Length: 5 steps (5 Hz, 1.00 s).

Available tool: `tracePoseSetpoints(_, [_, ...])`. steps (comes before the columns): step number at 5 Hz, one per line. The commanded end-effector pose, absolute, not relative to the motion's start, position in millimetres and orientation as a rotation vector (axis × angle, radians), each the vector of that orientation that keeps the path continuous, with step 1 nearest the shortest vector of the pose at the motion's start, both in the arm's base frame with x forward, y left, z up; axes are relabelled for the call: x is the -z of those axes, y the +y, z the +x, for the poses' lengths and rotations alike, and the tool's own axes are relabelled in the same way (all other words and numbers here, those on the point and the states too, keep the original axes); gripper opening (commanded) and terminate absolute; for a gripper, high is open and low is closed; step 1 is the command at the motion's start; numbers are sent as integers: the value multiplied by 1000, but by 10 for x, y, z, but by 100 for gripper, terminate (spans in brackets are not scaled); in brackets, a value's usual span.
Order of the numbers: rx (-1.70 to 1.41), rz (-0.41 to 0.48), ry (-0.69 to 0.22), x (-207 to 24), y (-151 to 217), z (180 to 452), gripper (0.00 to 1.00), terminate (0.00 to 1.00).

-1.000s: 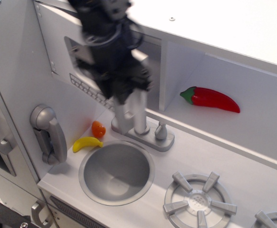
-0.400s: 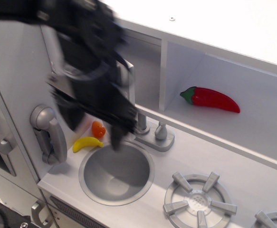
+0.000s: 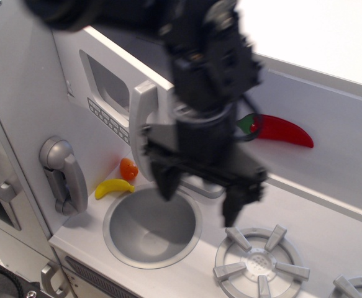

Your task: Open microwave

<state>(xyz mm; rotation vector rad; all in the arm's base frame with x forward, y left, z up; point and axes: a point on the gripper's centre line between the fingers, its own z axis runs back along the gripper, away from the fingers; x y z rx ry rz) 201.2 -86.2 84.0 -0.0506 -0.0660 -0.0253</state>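
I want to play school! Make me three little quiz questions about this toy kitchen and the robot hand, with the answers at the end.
1. True or false: the microwave door stands swung out from the wall.
2. Which fruit lies nearest the phone? A) the banana B) the orange C) the red pepper
3. Fill in: the gripper hangs with its two fingers spread apart above the edge of the ____.

Key
1. True: the door and its silver handle stick out toward us.
2. A
3. sink
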Motion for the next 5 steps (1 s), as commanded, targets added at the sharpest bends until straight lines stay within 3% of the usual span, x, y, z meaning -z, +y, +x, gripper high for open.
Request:
tracePoseSetpoints(1, [-70, -117, -160, -1192, -762, 2675, 100, 0])
tracePoseSetpoints(3, [-205, -82, -207, -1242, -133, 2965, 100, 0])
tracePoseSetpoints(5, [-212, -29, -214, -1262, 267, 2759, 100, 0])
